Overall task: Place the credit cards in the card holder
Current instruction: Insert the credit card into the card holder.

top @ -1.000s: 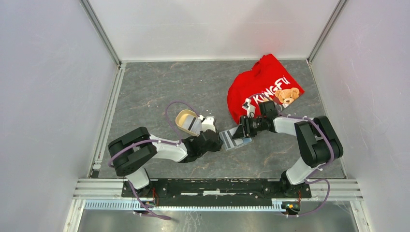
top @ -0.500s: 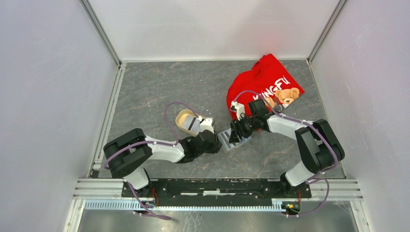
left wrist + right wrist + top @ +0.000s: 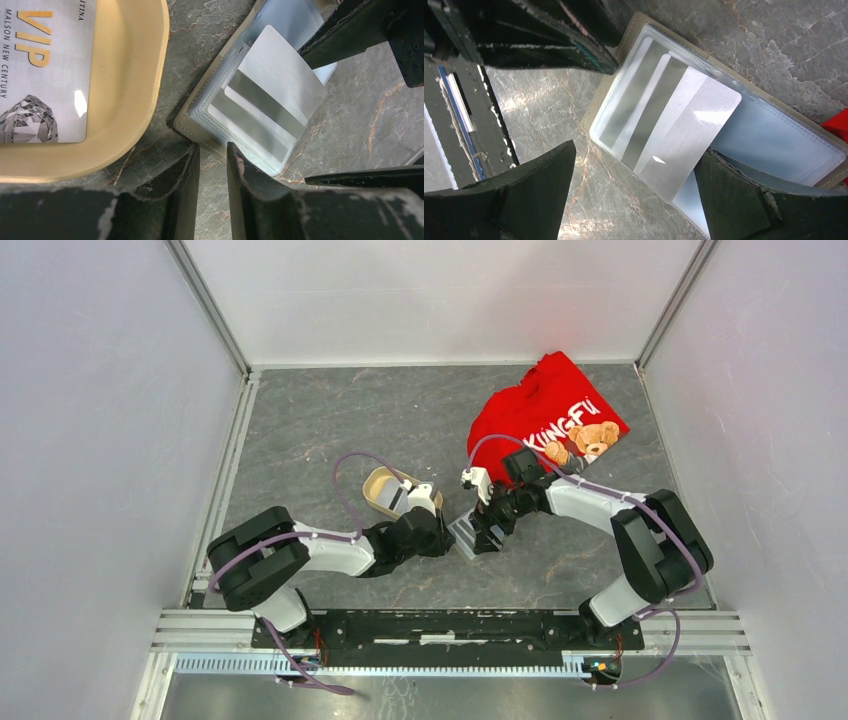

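The right claw (image 3: 638, 149) has moved over the card holder (image 3: 774, 135) and let go, leaving a card (image 3: 684, 125) half inside, needing a push in; whether the left claw (image 3: 213, 146) at its edge grips, I cannot tell.

The table (image 3: 330, 420) is dark grey stone with thin brown lines running through it. Far on the right lies a red shirt (image 3: 540, 420) with white letters and a brown teddy bear on it. The tray (image 3: 145, 75) is pale yellow. The card in the tray (image 3: 45, 75) is light grey, with gold letters and a picture of a grey diamond. The card holder (image 3: 192, 117) has a grey-tan edge and clear shiny pockets. The card in the holder (image 3: 280, 85) is silver-white with a dark grey stripe. The arms (image 3: 590, 500) are black and white, with purple cables (image 3: 345, 475).
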You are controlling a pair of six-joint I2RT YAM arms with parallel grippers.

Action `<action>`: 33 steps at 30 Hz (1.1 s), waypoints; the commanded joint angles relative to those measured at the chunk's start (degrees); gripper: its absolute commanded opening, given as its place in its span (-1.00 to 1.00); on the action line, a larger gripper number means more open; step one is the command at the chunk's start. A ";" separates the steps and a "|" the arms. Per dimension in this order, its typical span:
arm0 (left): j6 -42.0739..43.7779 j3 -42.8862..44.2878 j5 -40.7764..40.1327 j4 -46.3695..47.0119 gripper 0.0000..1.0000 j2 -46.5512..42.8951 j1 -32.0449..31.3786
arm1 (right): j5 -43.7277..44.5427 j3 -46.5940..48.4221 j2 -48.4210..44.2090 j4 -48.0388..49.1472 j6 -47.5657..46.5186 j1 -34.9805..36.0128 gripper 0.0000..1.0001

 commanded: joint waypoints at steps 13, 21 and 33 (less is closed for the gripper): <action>-2.47 -2.34 1.03 0.97 -0.35 -3.78 0.32 | 4.64 -0.25 -3.11 -3.13 -8.73 0.95 0.75; -3.24 -2.51 2.39 2.93 -0.36 -3.01 0.31 | 4.60 0.08 -4.48 -3.43 -10.23 5.44 0.68; -3.97 -3.93 2.72 4.18 -0.36 -4.76 0.40 | -0.08 0.77 -1.84 -3.67 -5.67 -0.92 0.71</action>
